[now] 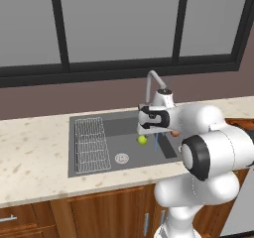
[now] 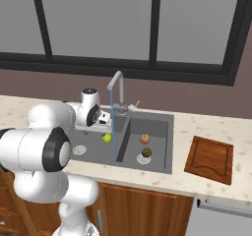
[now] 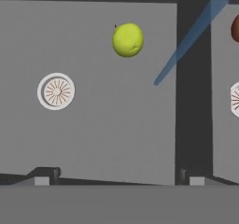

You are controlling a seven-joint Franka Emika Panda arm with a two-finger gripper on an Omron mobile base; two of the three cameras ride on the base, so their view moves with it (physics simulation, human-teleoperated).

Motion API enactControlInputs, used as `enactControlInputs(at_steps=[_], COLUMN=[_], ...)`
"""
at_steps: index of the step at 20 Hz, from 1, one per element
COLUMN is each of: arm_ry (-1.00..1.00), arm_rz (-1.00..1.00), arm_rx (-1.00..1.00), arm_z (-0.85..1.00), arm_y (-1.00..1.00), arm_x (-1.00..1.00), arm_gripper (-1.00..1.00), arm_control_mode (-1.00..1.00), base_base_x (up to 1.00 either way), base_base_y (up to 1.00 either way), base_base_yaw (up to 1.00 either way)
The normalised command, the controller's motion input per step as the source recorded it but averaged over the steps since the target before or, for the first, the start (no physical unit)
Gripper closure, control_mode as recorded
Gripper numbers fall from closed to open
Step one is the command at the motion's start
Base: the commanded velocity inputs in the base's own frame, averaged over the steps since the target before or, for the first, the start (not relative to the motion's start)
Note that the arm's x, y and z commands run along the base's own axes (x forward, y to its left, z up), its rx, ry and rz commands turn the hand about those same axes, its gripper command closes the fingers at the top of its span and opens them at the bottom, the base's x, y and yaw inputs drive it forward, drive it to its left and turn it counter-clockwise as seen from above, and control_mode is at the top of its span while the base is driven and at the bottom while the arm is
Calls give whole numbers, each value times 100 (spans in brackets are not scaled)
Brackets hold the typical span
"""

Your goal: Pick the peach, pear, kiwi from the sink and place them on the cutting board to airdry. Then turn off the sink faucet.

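Observation:
The yellow-green pear lies on the floor of the left basin of the dark grey sink. My gripper hovers over that basin, open wide and empty, with the pear ahead of it. In the right basin rest the reddish peach and the dark kiwi, the kiwi by the drain. The sink faucet pours a thin blue stream. Right of the sink lies the cutting board.
A wire rack fills the left end of the left basin, beside a round drain. The divider wall separates the basins. Speckled counter surrounds the sink, with a window behind.

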Motion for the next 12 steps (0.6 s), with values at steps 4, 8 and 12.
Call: enactControlInputs(at_steps=[4,8,12], arm_ry=[0,0,0], arm_rz=[0,0,0], arm_rx=[0,0,0], arm_z=[-13,-16,-20], arm_y=[0,0,0], arm_x=[13,16,27], arm_gripper=[-100,-100,-100], arm_control_mode=[-100,-100,-100], base_base_x=[0,0,0], base_base_y=[0,0,0], base_base_yaw=[0,0,0])
